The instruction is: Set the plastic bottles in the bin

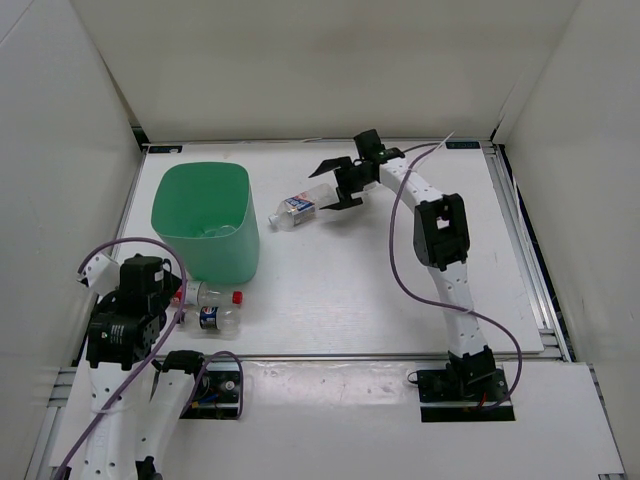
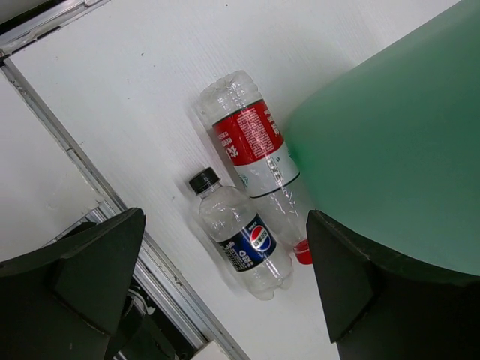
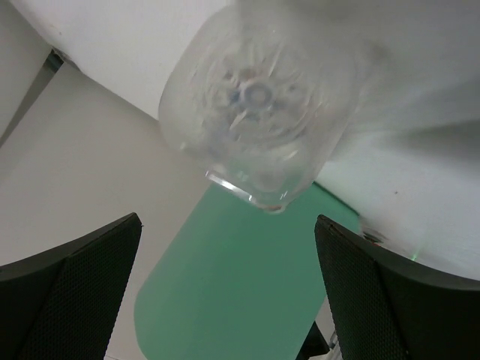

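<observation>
The mint-green bin (image 1: 226,256) stands far left on the bench (image 1: 380,300). Something pale and clear lies at its bottom, too faint to name. Two plastic bottles lie side by side against its near wall: the red-label one (image 2: 251,146) touching the bin, the dark blue one (image 2: 244,240) just beside it. The left end effector (image 2: 225,221) hangs above them, spread wide and empty. Right of the bin lies the white-blue bottle (image 1: 298,207), its base at the right end effector (image 1: 338,185), which is wide apart and not gripping it.
</observation>
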Action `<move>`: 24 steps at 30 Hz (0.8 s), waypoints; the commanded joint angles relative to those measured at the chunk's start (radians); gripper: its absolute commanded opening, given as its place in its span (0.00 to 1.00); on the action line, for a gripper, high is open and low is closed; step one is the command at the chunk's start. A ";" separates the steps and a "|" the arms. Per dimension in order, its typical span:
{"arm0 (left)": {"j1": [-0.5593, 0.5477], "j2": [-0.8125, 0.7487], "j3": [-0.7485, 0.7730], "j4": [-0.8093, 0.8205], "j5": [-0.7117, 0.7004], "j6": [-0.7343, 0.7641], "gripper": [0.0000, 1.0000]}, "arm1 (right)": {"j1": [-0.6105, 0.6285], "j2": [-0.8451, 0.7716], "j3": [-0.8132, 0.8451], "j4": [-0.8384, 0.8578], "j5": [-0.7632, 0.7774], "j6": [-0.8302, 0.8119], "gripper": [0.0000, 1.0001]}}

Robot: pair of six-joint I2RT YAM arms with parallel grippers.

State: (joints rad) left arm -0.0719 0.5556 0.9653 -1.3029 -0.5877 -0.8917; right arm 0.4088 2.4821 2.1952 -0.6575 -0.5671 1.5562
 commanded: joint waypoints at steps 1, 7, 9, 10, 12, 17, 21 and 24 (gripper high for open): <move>-0.003 0.021 0.041 -0.007 -0.026 -0.006 1.00 | -0.015 0.056 0.023 -0.034 -0.025 0.008 1.00; -0.003 0.030 0.041 -0.016 -0.035 -0.015 1.00 | -0.015 0.103 0.061 -0.044 -0.025 0.018 1.00; -0.003 0.030 0.041 -0.025 -0.044 -0.015 1.00 | -0.015 0.126 0.086 -0.044 -0.025 0.028 1.00; -0.003 0.030 0.041 -0.025 -0.044 -0.015 1.00 | -0.015 0.126 0.099 -0.044 -0.025 0.028 1.00; -0.003 0.039 0.050 -0.025 -0.044 -0.015 1.00 | -0.015 0.152 0.115 -0.031 -0.014 0.038 1.00; -0.003 0.049 0.050 -0.035 -0.054 -0.024 1.00 | -0.024 0.190 0.124 -0.010 -0.024 0.058 1.00; -0.003 0.058 0.050 -0.044 -0.054 -0.024 1.00 | -0.024 0.199 0.101 -0.010 -0.043 0.058 0.88; -0.003 0.058 0.050 -0.044 -0.063 -0.033 1.00 | -0.024 0.199 0.092 -0.010 -0.057 0.058 0.73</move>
State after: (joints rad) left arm -0.0719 0.6083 0.9840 -1.3361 -0.6193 -0.9089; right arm 0.3920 2.6274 2.3016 -0.6460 -0.5915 1.5932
